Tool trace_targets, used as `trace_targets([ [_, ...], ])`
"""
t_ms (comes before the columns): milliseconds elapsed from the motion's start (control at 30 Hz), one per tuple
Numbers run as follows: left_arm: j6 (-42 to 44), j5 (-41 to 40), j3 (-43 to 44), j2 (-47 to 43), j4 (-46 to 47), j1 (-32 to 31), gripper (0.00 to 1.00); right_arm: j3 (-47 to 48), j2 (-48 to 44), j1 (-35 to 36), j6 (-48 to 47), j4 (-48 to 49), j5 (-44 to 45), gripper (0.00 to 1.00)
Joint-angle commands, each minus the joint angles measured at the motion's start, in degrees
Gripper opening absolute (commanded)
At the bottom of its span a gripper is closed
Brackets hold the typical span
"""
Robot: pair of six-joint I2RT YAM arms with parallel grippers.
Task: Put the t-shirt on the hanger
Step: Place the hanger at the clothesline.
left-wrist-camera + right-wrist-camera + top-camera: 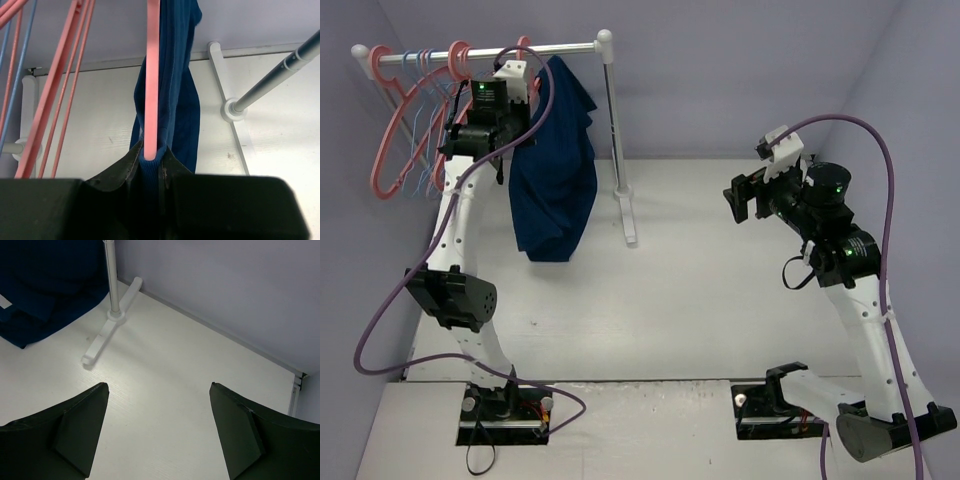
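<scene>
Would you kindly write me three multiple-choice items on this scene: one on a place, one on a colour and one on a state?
1. Where is the t-shirt?
A) hanging at the rack, back left
B) flat on the table's near edge
C) folded on a chair

2. What colour is the hanger that the left claw pinches?
A) light blue
B) white
C) salmon pink

3. How is the right claw?
A) shut on a hanger
B) open and empty
C) shut on a sleeve

Answers:
1 A: in the top view it drapes down beside the rack.
2 C: in the left wrist view a pink bar runs up from the shut jaws.
3 B: its jaws stand wide apart with nothing between them.
</scene>
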Motion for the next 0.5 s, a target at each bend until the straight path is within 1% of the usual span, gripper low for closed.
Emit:
trace_targets([
  [0,0.1,1.2,2.4,-5.8,2.8,0.8,0.00,1.1,1.2,0.0,1.2,5.0,-1.8,0.79],
  [167,1.3,0.8,4.4,-5.3,0.4,0.8,0.00,1.5,1.7,0.0,1.6,5.0,-2.0,0.80],
  [200,1.4,0.8,4.3,-5.4,0.3,0.8,0.04,1.5,1.7,0.0,1.7,5.0,-2.2,0.80],
  [233,1.4,0.8,3.9,-5.6,0.3,0.8,0.16,1.4,1.6,-0.1,1.7,5.0,-2.3,0.80],
  [267,1.4,0.8,3.5,-5.8,0.2,0.8,0.24,1.3,1.6,0.0,1.7,5.0,-2.3,0.80],
  [400,1.5,0.1,2.4,-7.7,0.3,0.8,0.53,0.8,1.6,0.0,1.7,5.0,-1.5,0.81],
  [467,1.9,-0.9,2.0,-10.1,0.3,0.8,0.59,0.8,1.6,0.0,1.3,5.1,0.0,0.85],
])
